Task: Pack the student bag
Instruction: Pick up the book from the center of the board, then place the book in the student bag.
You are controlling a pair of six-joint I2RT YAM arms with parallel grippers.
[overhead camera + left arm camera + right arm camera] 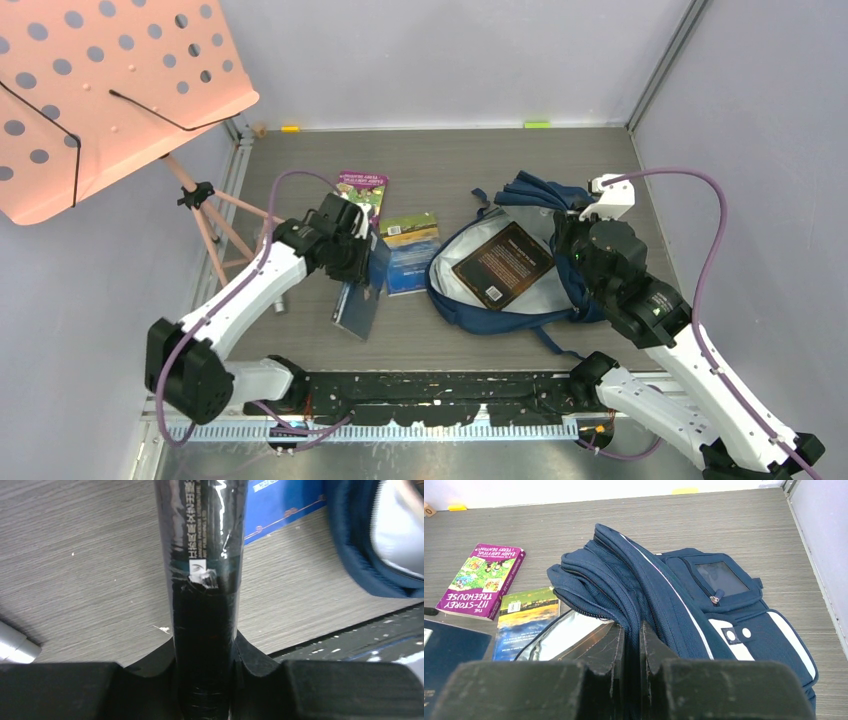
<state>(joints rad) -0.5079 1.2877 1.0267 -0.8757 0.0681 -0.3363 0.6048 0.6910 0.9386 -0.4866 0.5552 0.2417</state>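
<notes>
My left jaws are clenched on a dark, glossy-covered book (pixel 205 580), pinching it by one edge so it hangs tilted just above the grey wood-grain counter (pixel 470 150), its spine running straight away from my wrist. My right jaws are clamped on a fold of the navy blue fabric backpack (pixel 525 188), holding the bunched upper panel up off the rest.

Around me: a purple paperback (pixel 481 580) lies flat at the far left. Just nearer than it lies a paperback with a yellow-to-blue landscape cover (pixel 526 615), between the book I hold and the backpack's rim, close to both. A pink perforated music stand (pixel 110 90) leans over the far-left corner, its legs beside my left arm (pixel 250 295).

The backpack lies on the right half of the counter, well within my right arm's side. Its main compartment gapes upward, showing pale silvery lining, and a dark brown book (pixel 502 265) lies flat inside. Its long axis runs slantwise, from near-left to far-right. The front pocket with white stripe and patches faces right.
</notes>
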